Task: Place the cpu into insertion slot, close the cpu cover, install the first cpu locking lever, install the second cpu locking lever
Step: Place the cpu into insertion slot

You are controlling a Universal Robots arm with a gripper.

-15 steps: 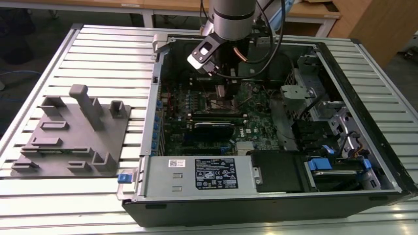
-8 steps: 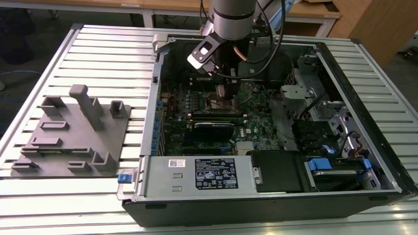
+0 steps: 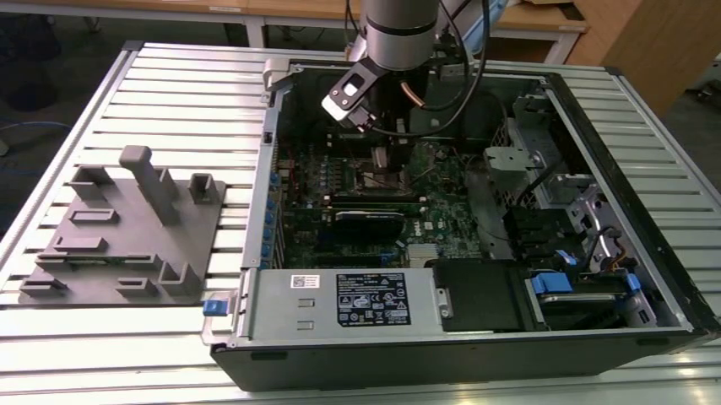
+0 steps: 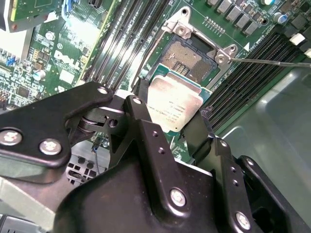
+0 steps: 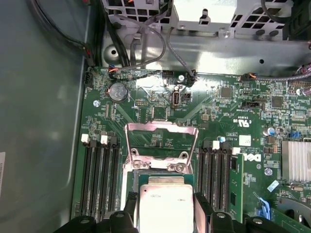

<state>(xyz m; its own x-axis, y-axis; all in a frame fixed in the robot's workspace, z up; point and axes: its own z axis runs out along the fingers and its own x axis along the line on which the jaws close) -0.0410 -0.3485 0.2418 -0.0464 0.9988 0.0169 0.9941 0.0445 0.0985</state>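
Up close, black gripper [image 5: 165, 206] is clamping cpu [image 4: 174, 102] by two opposite edges, jaws spread just chip-wide. Cpu, pale matte metal square, is hanging over green board [image 5: 146, 114] just short of insertion slot [image 4: 189, 58], not seated. Long black memory slots [image 5: 99, 170] are flanking it on both sides; thin wire lever [image 4: 272, 62] is lying off to one side. Beyond, cpu cover [image 5: 162, 141] is standing open: dull metal frame, large square window. Farther off, round coin cell [image 5: 117, 91] is sitting near grey case panel [image 5: 43, 97].

Cpu [image 4: 172, 104] near bare insertion slot [image 4: 187, 58], cover [image 5: 162, 127] raised
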